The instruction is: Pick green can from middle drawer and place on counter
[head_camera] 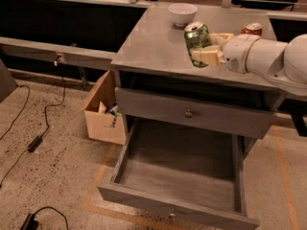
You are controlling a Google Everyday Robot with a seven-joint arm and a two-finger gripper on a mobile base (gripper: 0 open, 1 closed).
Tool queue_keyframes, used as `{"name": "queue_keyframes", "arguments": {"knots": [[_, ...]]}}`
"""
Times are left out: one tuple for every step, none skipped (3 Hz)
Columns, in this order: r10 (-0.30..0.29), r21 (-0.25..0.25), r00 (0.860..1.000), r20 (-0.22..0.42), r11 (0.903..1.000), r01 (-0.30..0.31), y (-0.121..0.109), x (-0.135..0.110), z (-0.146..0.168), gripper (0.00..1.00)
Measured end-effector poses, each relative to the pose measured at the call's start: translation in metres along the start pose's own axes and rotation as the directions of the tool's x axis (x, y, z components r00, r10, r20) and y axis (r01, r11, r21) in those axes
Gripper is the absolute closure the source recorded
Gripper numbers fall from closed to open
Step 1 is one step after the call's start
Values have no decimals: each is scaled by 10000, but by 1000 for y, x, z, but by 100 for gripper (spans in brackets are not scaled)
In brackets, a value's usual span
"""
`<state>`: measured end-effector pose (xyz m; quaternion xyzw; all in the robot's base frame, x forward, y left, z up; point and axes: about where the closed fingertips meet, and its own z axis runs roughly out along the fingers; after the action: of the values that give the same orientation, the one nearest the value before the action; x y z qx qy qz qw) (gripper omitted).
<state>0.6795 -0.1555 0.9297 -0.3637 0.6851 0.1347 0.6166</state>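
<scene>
The green can [196, 36] is upright in my gripper [207, 47], over the right middle of the grey counter [153, 42]. The cream fingers [207, 56] close on the can's right side, and its base is at or just above the counter surface; I cannot tell if it touches. My white arm reaches in from the right edge. The middle drawer [184, 176] is pulled fully open below, its bare floor showing nothing inside.
A white bowl [182, 13] stands at the counter's back, and a red can [252, 29] at the back right behind my arm. A shut drawer front with a knob [189, 113] sits above the open one. A cardboard box [103, 114] and cables lie on the floor left.
</scene>
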Motion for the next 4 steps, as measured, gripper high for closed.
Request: {"name": "queue_keyframes", "arguments": {"knots": [[191,723,9997,124,9972,-200,-20,13,18,100],[439,1237,9982,416,9911,-487,-32,24,30,100],[739,1720,9946,734,9814,-856,-37,33,34,100],[1221,2222,9864,1097,9643,-1440,-38,43,34,84]]}}
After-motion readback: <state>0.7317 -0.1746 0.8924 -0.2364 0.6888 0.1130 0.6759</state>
